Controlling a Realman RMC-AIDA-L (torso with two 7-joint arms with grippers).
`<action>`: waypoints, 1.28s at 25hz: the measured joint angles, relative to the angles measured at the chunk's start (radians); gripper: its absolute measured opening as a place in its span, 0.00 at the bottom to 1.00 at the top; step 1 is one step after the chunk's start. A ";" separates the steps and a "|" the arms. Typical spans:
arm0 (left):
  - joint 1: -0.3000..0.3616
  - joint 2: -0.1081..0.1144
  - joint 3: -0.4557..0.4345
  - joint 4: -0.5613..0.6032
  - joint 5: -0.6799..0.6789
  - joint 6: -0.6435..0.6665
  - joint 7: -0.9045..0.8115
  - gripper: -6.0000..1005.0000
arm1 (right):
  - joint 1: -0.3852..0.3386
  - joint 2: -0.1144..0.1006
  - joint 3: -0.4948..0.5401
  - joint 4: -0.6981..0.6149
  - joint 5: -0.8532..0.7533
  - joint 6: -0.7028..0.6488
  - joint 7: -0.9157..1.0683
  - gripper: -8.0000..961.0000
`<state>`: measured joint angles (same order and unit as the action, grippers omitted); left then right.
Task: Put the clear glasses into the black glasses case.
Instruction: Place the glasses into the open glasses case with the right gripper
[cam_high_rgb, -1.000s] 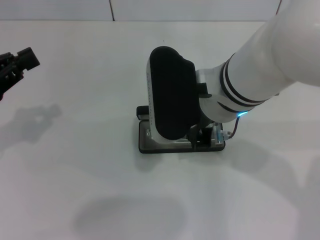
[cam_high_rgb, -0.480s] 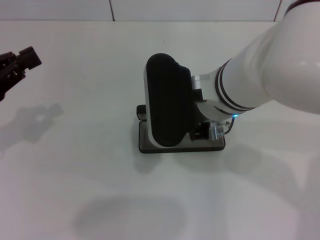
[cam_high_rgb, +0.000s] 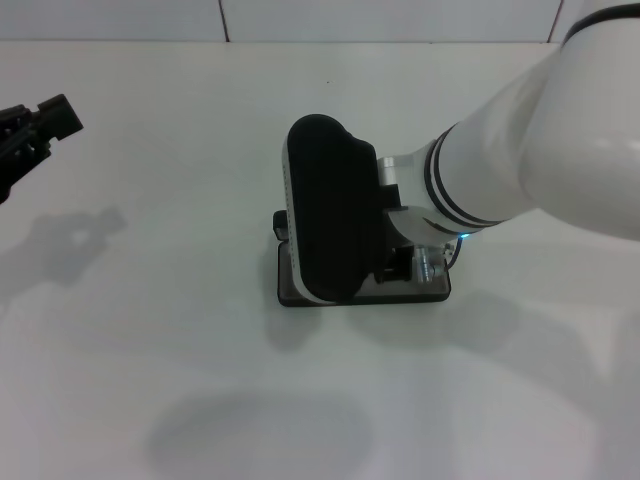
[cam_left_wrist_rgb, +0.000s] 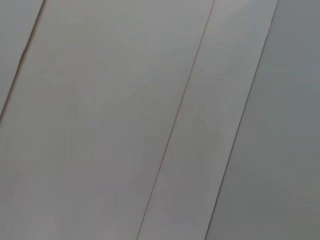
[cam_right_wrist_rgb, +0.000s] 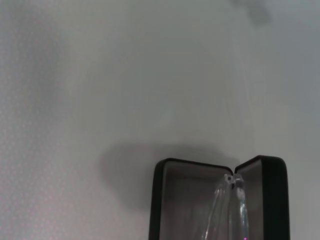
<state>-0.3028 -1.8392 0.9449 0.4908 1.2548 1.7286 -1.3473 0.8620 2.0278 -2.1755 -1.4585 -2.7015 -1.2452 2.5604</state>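
black glasses case (cam_right_wrist_rgb: 272, 200): matt black shell, with a soft-looking grey lining inside.
clear glasses (cam_right_wrist_rgb: 235, 205): colourless transparent plastic, glossy, with glints seen along the frame.
table (cam_high_rgb: 180, 380): smooth, matt white surface.
right arm (cam_high_rgb: 540, 140): glossy white casing, banded in black at the wrist.

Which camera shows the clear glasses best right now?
The right wrist view: the clear glasses show inside the open black glasses case. In the head view the right arm hides them; the left wrist view shows only blank panels.
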 joint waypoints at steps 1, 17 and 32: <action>0.001 0.000 0.000 0.000 0.000 0.000 0.000 0.11 | 0.000 0.000 -0.002 0.000 0.000 0.001 0.000 0.07; 0.007 -0.003 0.000 0.000 -0.006 0.000 0.005 0.11 | -0.007 0.000 -0.010 0.000 -0.024 0.009 -0.005 0.07; 0.011 -0.009 -0.026 0.002 -0.002 0.000 0.005 0.11 | -0.008 0.000 -0.016 0.000 -0.027 0.012 -0.008 0.13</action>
<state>-0.2920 -1.8484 0.9187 0.4930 1.2533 1.7286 -1.3422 0.8544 2.0278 -2.1912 -1.4581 -2.7288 -1.2331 2.5529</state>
